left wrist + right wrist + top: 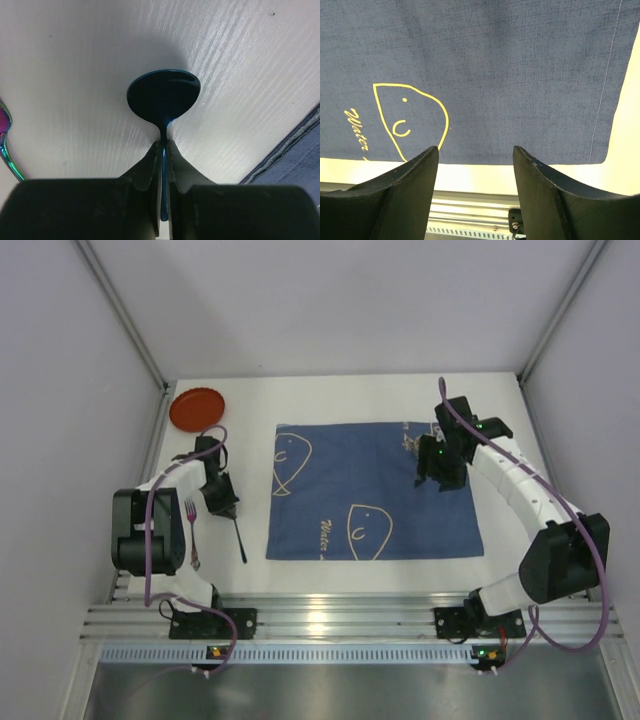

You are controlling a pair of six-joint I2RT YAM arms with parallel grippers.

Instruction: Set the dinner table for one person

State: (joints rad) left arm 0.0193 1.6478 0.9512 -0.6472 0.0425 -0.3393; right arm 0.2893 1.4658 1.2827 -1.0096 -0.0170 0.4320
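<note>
The table [330, 400] spreads under both arms, bare white just below the left gripper [163, 145]. Its jaws are pinched tight on the thin neck of the spoon [164, 94], with the bowl just ahead of the tips, on or barely off the table. Gripping the neck likely suits carrying it to the cloth [300, 155], off to the jaws' right. A fork [6, 145] lies to their left. The right gripper [476, 155] hovers over the cloth, jaws wide apart and holding nothing, probably waiting its turn.

dinner table [350, 392] | holds: blue cloth [372, 490] | red plate [197, 410] | fork [193, 535]
</note>
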